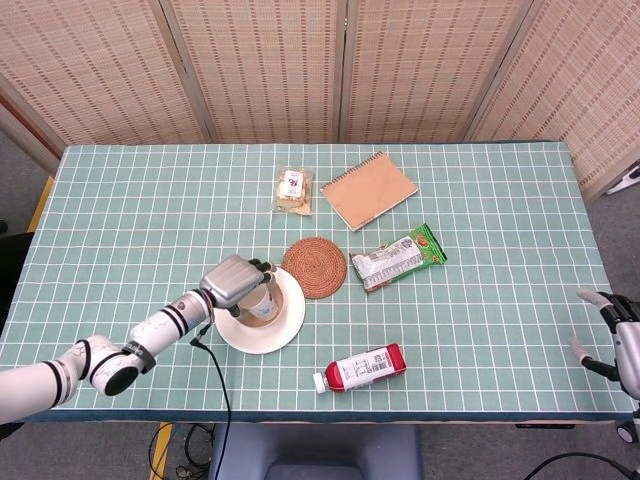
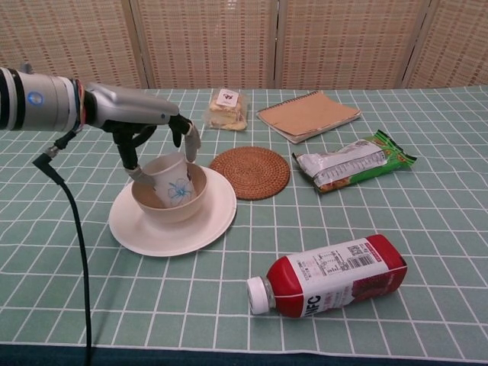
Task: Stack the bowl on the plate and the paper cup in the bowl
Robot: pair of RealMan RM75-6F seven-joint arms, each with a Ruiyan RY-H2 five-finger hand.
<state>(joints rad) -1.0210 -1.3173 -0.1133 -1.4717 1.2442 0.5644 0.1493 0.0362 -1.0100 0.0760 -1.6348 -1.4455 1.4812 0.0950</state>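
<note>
Paper cup (image 2: 172, 181) gripped by left hand (image 2: 156, 130) inside bowl (image 2: 168, 203).

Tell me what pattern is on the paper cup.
A blue flower print on the white paper cup, clearest in the chest view.

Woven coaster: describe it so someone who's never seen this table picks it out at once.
On the green gridded table, look just right of the white plate that carries the bowl and paper cup. The woven coaster lies flat there, with the snack packet on its other side. It is the only round, brown, woven disc, and nothing sits on it.
</note>
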